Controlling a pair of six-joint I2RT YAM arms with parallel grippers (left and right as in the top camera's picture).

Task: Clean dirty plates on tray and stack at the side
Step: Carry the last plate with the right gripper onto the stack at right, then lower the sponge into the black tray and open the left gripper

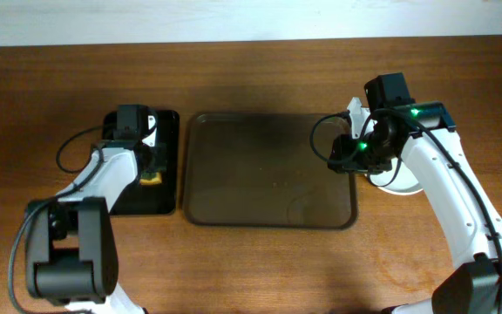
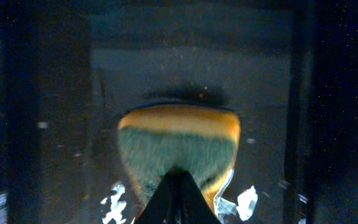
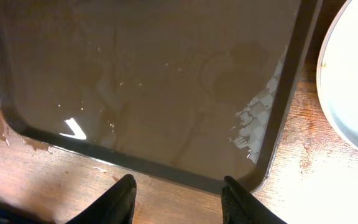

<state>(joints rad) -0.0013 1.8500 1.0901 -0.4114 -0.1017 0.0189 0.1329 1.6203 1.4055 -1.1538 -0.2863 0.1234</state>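
Observation:
The brown tray point(image 1: 271, 170) lies at the table's middle with nothing on it; wet marks show on it in the right wrist view point(image 3: 154, 81). A white plate point(image 1: 405, 184) sits on the table just right of the tray, partly hidden under my right arm; I cannot tell how many plates are stacked there. Its rim also shows in the right wrist view point(image 3: 353, 81). My right gripper point(image 1: 342, 157) is open and empty, over the table at the tray's right edge point(image 3: 179, 199). My left gripper point(image 2: 178, 190) is shut on a yellow-green sponge point(image 2: 179, 143) over the black tray.
A narrow black tray point(image 1: 166, 139) lies left of the brown tray, with the sponge point(image 1: 151, 179) and my left gripper point(image 1: 149, 157) over it. Wet glints and scraps lie on its floor point(image 2: 247, 202). Bare wooden table point(image 1: 251, 262) surrounds both trays.

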